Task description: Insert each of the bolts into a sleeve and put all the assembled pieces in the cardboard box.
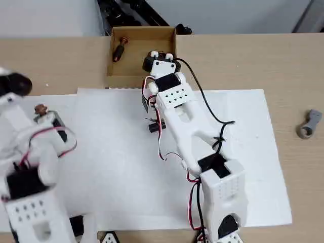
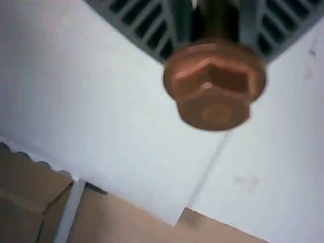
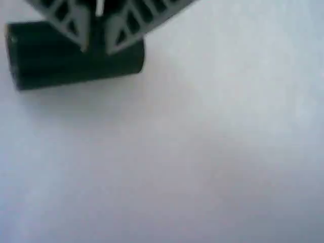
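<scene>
The left end effector (image 2: 210, 23) is clamped on a copper bolt (image 2: 212, 86) above the white sheet (image 1: 111, 152). The right end effector (image 3: 97, 30) sits just over a dark sleeve (image 3: 30, 55); I cannot tell whether it has hold of it. The sheet covers a wooden desk (image 1: 283, 66), where the cardboard box (image 1: 143, 71) holds one assembled piece (image 1: 120, 49). Dark gear (image 1: 126, 12) lies beyond the desk's far edge.

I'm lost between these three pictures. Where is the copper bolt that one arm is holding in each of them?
High view: the bolt is at the far left, at the tip of the left arm.
Left wrist view: close up, hanging from the left gripper, hexagonal head toward the camera.
Right wrist view: this one looks at the black sleeve instead, on the white sheet.
Shared landmark: the white sheet lies in all three.
</scene>
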Motion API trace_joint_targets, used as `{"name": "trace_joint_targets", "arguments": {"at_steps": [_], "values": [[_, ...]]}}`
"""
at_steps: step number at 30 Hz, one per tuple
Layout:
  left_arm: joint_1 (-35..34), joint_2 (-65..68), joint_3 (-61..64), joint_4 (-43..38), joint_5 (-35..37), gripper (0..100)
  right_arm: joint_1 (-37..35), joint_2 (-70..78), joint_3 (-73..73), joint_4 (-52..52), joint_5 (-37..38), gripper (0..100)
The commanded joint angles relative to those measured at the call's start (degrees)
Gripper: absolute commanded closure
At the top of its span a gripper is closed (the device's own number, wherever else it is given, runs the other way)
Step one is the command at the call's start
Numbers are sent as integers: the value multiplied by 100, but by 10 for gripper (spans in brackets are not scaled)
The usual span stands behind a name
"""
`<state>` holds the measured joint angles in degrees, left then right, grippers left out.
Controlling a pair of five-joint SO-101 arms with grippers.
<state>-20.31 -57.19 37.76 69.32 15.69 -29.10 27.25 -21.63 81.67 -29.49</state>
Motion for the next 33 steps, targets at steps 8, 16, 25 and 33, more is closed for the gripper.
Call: {"name": "trace_joint_targets", "arguments": {"at_steps": [8,16,25,33], "values": [[-35,-642,189,-229,-105,993,-31,-4,-299,-31,-2224,840],[-35,-431,171,-264,-114,993,-110,40,-299,-127,-2664,813],[-35,-422,163,-264,-123,993,-154,479,-290,-796,-2927,818],[-35,-422,163,-264,-290,993,-163,1007,-299,-884,-3086,819]]}}
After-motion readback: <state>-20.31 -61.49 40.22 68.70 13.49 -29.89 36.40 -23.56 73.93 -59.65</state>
